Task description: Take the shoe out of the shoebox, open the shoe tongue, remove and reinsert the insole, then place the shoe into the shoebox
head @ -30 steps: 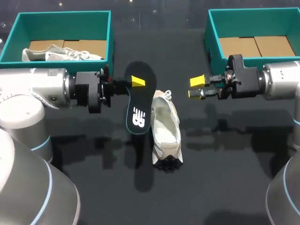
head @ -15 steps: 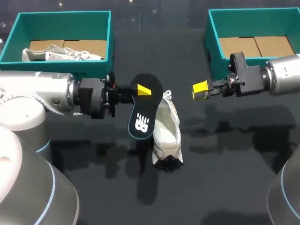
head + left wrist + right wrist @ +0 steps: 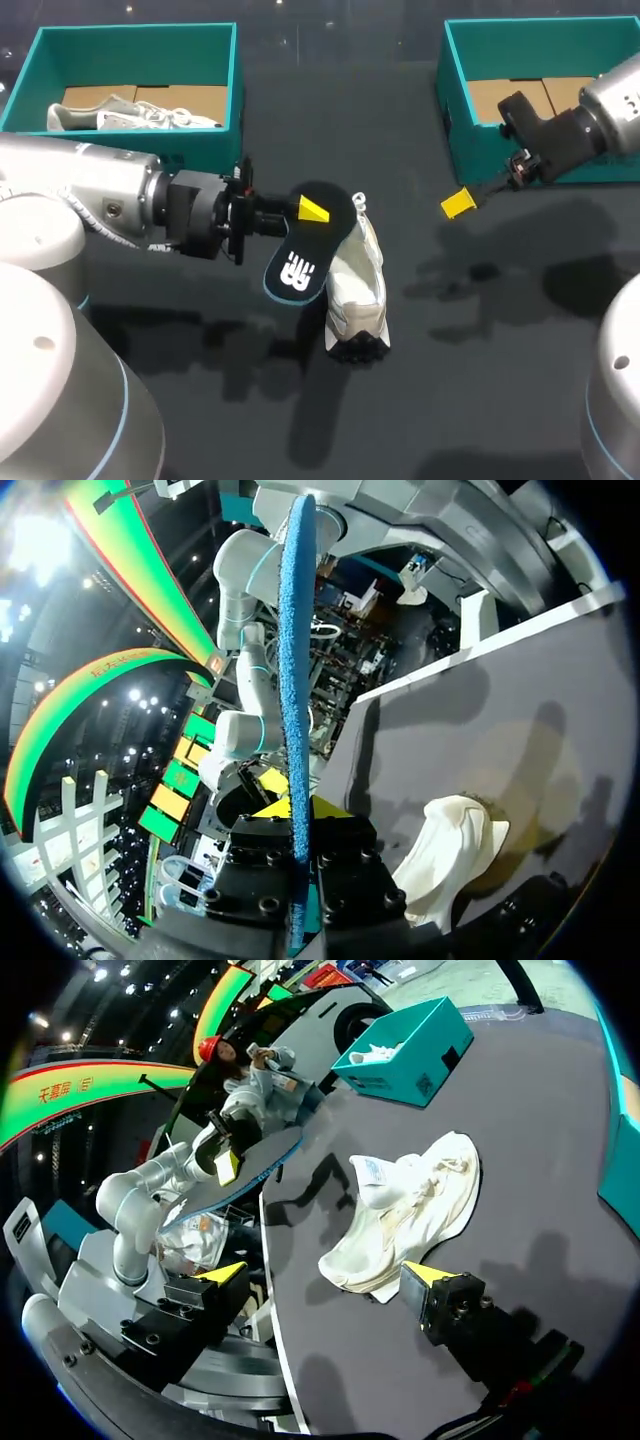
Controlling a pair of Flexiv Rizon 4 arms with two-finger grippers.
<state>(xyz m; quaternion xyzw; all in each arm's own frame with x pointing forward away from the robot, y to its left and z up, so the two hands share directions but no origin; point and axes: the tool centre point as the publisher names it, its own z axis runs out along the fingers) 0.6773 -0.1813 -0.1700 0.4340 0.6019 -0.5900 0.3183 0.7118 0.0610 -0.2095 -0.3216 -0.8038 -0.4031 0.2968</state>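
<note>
A white shoe (image 3: 355,290) lies on the black table, toe toward the far side. My left gripper (image 3: 305,210) is shut on the toe end of a black insole (image 3: 298,262) and holds it tilted just left of the shoe's opening. In the left wrist view the insole (image 3: 295,660) stands edge-on between the fingers, blue underside showing, with the shoe (image 3: 450,860) off to one side below. My right gripper (image 3: 460,203) hangs open and empty right of the shoe, near the right shoebox (image 3: 445,85). In the right wrist view its gripper (image 3: 325,1275) frames the shoe (image 3: 410,1210) ahead.
A teal shoebox (image 3: 235,85) at the back left holds another white shoe (image 3: 130,115). The right shoebox holds only its cardboard floor. The left shoebox (image 3: 405,1055) also shows beyond the shoe in the right wrist view.
My left gripper has carried the insole to the right, closer to the shoe's opening. My right gripper has drawn back to the right, toward the right shoebox.
</note>
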